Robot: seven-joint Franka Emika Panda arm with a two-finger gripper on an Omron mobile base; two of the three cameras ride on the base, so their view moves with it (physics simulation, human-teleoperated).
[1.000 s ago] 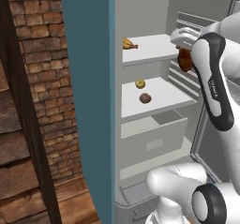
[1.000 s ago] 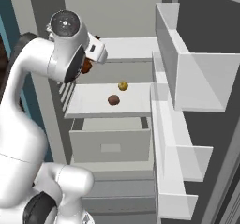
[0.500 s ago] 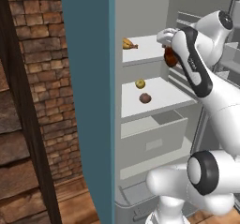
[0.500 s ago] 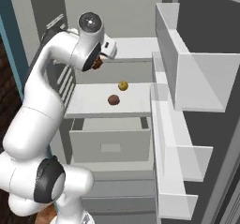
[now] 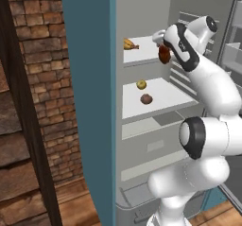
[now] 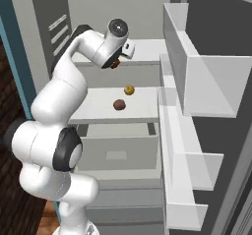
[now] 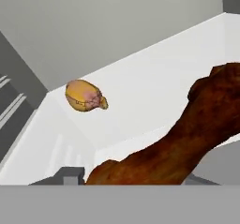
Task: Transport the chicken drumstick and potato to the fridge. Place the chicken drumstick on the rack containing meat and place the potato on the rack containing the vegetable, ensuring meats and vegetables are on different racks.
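Two shelves in the fridge (image 5: pixel 87 55) carry food: upper shelf (image 5: pixel 142 56) holds the meat (image 5: pixel 129 44); lower shelf (image 5: pixel 163 95) holds the vegetable (image 5: pixel 141 84) and potato (image 5: pixel 146 99), just apart. Tool (image 5: pixel 163 47) grasps the drumstick (image 5: pixel 164 54) at the upper shelf's front edge. Fingertips are hidden. In the hand view its long axis runs diagonally, partly cut off.

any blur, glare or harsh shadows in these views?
Left base view: flat, even light, no glare, the chicken drumstick sharp. Right base view: the potato casts barely any shadow. Hand view: the drumstick looms large, coarse-textured; the meat crisp.
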